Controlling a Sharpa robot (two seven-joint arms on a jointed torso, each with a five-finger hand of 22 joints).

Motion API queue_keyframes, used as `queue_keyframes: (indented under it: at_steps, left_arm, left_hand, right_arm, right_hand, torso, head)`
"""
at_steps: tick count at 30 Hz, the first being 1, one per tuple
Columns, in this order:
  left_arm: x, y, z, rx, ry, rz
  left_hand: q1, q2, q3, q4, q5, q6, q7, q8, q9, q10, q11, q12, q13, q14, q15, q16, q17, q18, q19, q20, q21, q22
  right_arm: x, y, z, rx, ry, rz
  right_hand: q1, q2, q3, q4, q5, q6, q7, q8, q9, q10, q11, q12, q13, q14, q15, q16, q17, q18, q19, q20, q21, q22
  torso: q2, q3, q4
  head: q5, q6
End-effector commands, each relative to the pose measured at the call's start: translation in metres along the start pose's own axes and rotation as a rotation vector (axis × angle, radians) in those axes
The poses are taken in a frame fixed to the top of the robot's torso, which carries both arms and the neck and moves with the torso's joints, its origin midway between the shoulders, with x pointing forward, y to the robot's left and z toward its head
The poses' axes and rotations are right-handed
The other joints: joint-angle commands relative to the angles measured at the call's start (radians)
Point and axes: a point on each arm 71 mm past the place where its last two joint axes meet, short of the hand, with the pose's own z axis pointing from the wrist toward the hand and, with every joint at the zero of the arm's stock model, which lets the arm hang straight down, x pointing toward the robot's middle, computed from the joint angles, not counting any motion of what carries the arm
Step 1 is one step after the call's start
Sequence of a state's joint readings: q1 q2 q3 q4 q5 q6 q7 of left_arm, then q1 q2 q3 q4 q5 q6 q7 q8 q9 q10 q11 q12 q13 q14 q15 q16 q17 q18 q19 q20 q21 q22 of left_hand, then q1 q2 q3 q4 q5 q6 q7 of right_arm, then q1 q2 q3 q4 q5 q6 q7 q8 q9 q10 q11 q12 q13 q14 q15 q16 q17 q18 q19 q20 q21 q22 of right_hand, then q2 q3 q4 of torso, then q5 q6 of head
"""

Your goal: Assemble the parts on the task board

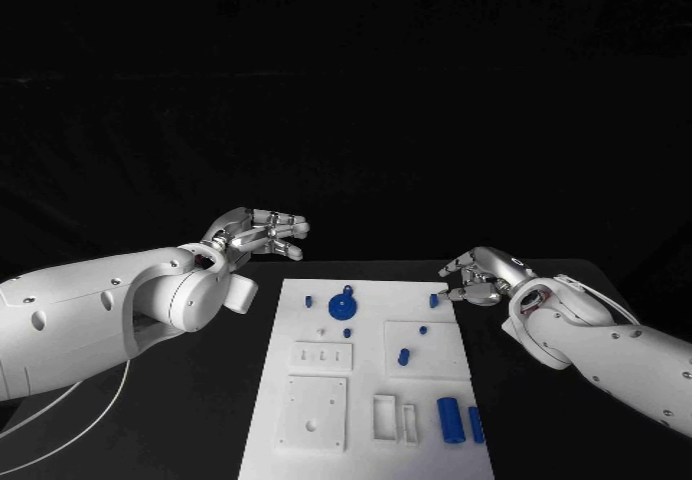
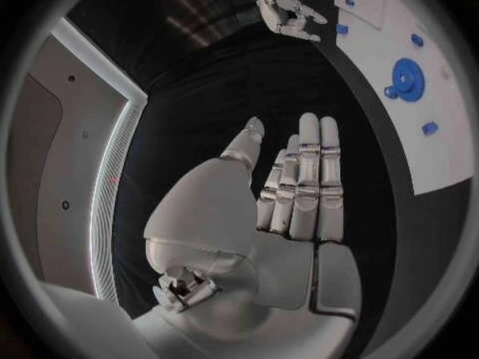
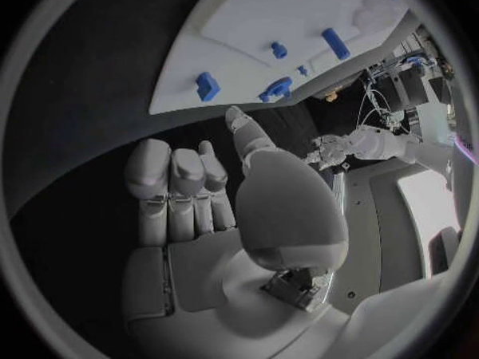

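Observation:
The white task board (image 1: 368, 440) lies in the middle of the black table. A blue gear (image 1: 343, 305) stands near its far end, also seen in the left wrist view (image 2: 406, 76). Small blue parts (image 1: 404, 355) are scattered over the board, and two blue cylinders (image 1: 449, 415) lie near its front right. My left hand (image 1: 260, 235) hovers beyond the board's far left corner, fingers straight and empty (image 2: 299, 191). My right hand (image 1: 480, 275) hangs at the far right corner, fingers loosely bent and empty (image 3: 199, 215), close to a small blue part (image 1: 434, 299).
White blocks and recessed plates (image 1: 320, 360) sit on the board's near half, with white frames lying flat beside the cylinders. Black table surface (image 1: 577, 420) runs along both sides of the board.

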State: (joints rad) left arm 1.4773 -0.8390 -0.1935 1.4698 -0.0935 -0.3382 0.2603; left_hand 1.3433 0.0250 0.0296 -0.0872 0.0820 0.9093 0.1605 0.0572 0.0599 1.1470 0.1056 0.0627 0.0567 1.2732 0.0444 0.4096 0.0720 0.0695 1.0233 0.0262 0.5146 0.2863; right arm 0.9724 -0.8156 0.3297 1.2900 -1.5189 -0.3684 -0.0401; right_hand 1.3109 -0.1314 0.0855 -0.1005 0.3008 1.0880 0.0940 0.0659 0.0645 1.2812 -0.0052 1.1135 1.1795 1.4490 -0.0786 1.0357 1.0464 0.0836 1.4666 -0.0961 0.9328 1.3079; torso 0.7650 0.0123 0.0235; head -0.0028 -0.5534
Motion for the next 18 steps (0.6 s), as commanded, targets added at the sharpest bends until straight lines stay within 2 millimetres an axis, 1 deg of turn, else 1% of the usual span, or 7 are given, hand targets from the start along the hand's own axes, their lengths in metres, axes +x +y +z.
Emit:
queue_keyframes:
  at_steps: [1, 3, 8, 11, 12, 15, 18]
  left_arm:
    - [0.001, -0.001, 0.001, 0.01, 0.019, 0.006]
    - [0.001, 0.0, 0.002, 0.009, 0.018, 0.007]
    - [0.0, 0.002, 0.003, 0.007, 0.017, 0.009]
    - [0.0, 0.002, 0.003, 0.007, 0.017, 0.009]
    - [0.0, 0.002, 0.003, 0.007, 0.016, 0.009]
    - [0.0, 0.003, 0.004, 0.006, 0.017, 0.009]
    - [0.0, 0.003, 0.004, 0.005, 0.018, 0.009]
  left_hand:
    - [0.0, 0.0, 0.002, -0.004, 0.006, 0.001, -0.006, 0.001, 0.0, 0.007, 0.002, -0.001, 0.001, -0.007, -0.003, 0.002, -0.001, -0.002, -0.004, -0.002, 0.006, -0.001]
    - [0.0, 0.0, 0.003, -0.005, 0.006, 0.001, -0.006, 0.001, 0.0, 0.007, 0.002, -0.001, 0.001, -0.007, -0.003, 0.001, -0.001, -0.002, -0.005, -0.002, 0.006, -0.001]
    - [0.0, 0.0, 0.004, -0.007, 0.006, -0.001, -0.005, 0.001, 0.0, -0.005, 0.005, -0.002, 0.001, -0.007, -0.002, 0.0, -0.001, -0.003, -0.005, -0.002, 0.006, -0.001]
    - [0.0, -0.001, 0.004, -0.007, 0.006, -0.001, -0.004, 0.001, 0.0, -0.008, 0.005, -0.002, 0.001, -0.007, -0.002, -0.001, -0.001, -0.002, -0.005, -0.002, 0.007, -0.001]
    - [0.0, 0.0, 0.004, -0.008, 0.007, -0.002, -0.004, 0.001, -0.001, -0.011, 0.006, -0.001, 0.001, -0.007, -0.001, -0.001, -0.001, -0.002, -0.006, -0.002, 0.007, -0.001]
    - [0.0, -0.001, 0.004, -0.009, 0.007, -0.002, -0.004, 0.001, 0.0, -0.013, 0.007, -0.001, 0.001, -0.007, -0.001, -0.001, -0.001, -0.002, -0.006, -0.002, 0.007, -0.001]
    - [0.0, -0.001, 0.004, -0.009, 0.007, -0.002, -0.004, 0.001, 0.0, -0.013, 0.007, -0.001, 0.001, -0.007, -0.001, -0.001, -0.001, -0.002, -0.006, -0.002, 0.007, -0.001]
  right_arm:
    - [0.004, -0.006, -0.001, -0.049, 0.061, 0.081]
    - [0.005, -0.015, -0.002, -0.036, 0.07, 0.089]
    - [0.011, -0.025, -0.001, -0.02, 0.086, 0.102]
    - [0.015, -0.028, -0.001, -0.013, 0.09, 0.109]
    - [0.017, -0.029, 0.0, -0.01, 0.092, 0.112]
    - [0.022, -0.03, 0.001, -0.003, 0.099, 0.121]
    - [0.029, -0.03, 0.003, 0.002, 0.109, 0.14]
  right_hand:
    - [0.004, 0.005, -0.015, -0.002, 0.008, -0.006, 0.003, -0.004, -0.001, -0.01, 0.001, -0.005, -0.002, -0.003, 0.006, -0.007, 0.001, 0.003, 0.029, 0.005, -0.002, 0.113]
    - [0.011, 0.008, -0.025, -0.01, 0.015, -0.011, 0.004, -0.003, -0.001, -0.012, 0.002, -0.006, -0.003, -0.003, 0.007, -0.008, 0.002, 0.003, 0.028, 0.006, -0.001, 0.114]
    - [0.017, 0.013, -0.035, -0.025, 0.022, -0.017, 0.006, -0.004, -0.001, -0.015, 0.003, -0.008, -0.005, -0.004, 0.007, -0.012, 0.001, 0.003, 0.027, 0.007, 0.0, 0.114]
    - [0.016, 0.019, -0.041, -0.035, 0.024, -0.02, 0.007, -0.004, -0.001, -0.017, 0.004, -0.008, -0.005, -0.004, 0.008, -0.013, 0.002, 0.003, 0.027, 0.007, 0.002, 0.115]
    - [0.016, 0.019, -0.041, -0.035, 0.024, -0.02, 0.007, -0.004, -0.001, -0.017, 0.004, -0.008, -0.005, -0.004, 0.008, -0.013, 0.002, 0.003, 0.027, 0.007, 0.002, 0.115]
    - [0.014, 0.024, -0.042, -0.041, 0.025, -0.021, 0.007, -0.003, 0.0, -0.017, 0.004, -0.007, -0.005, -0.003, 0.008, -0.012, 0.003, 0.003, 0.026, 0.008, 0.003, 0.115]
    - [0.007, 0.029, -0.045, -0.039, 0.023, -0.024, 0.008, -0.004, -0.001, -0.018, 0.005, -0.007, -0.005, -0.004, 0.008, -0.012, 0.003, 0.004, 0.026, 0.008, 0.003, 0.114]
  torso:
    - [0.001, -0.0017, -0.0016]
    - [0.002, -0.0026, -0.0006]
    - [0.001, -0.0016, 0.0027]
    - [0.001, -0.0029, 0.0041]
    - [0.002, -0.0023, 0.0045]
    - [0.001, -0.0047, 0.0052]
    - [0.0, -0.0047, 0.0056]
  head:
    - [-0.005, 0.0]
    - [-0.005, 0.0]
    - [-0.007, -0.004]
    - [-0.007, -0.008]
    - [-0.008, -0.008]
    - [-0.006, -0.013]
    - [-0.004, -0.016]
